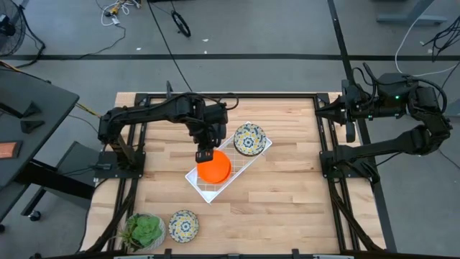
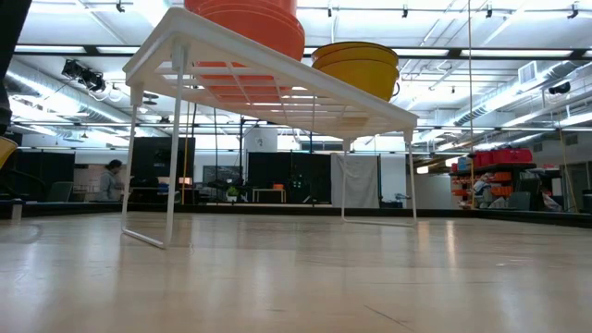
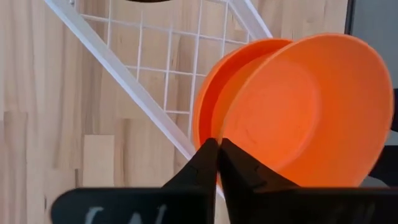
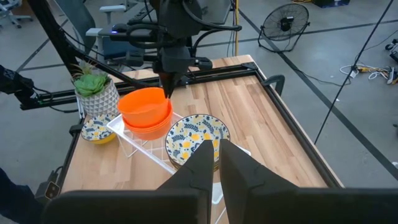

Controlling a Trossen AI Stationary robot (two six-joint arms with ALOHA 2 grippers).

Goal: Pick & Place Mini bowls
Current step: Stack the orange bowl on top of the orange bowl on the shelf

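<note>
**Orange bowls stacked on the rack, my left gripper pinching the top one**

Orange bowls (image 1: 214, 167) sit stacked on the near end of the white rack (image 1: 243, 165), which lies diagonally on the table (image 1: 287, 194). My left arm reaches in from the table's left side, elbow bent, wrist turned down over the stack. My left gripper (image 1: 205, 155) has its fingers (image 3: 208, 163) drawn nearly together on the rim of the upper orange bowl (image 3: 311, 118); that bowl is tilted, and the lower orange bowl (image 3: 214, 99) lies under it on the grid.

A floral bowl (image 1: 249, 138) rests on the rack's far end, apart from the orange pair. In the low view its underside shows yellow. Another floral bowl (image 1: 183, 225) stands on the table near the front edge, just beside a potted plant (image 1: 145, 230).

My right arm is folded back beyond the table's right edge, clear of the work. My right gripper (image 4: 216, 163) points toward the rack from a distance, its fingers close together with only a slim gap and nothing between them.
</note>
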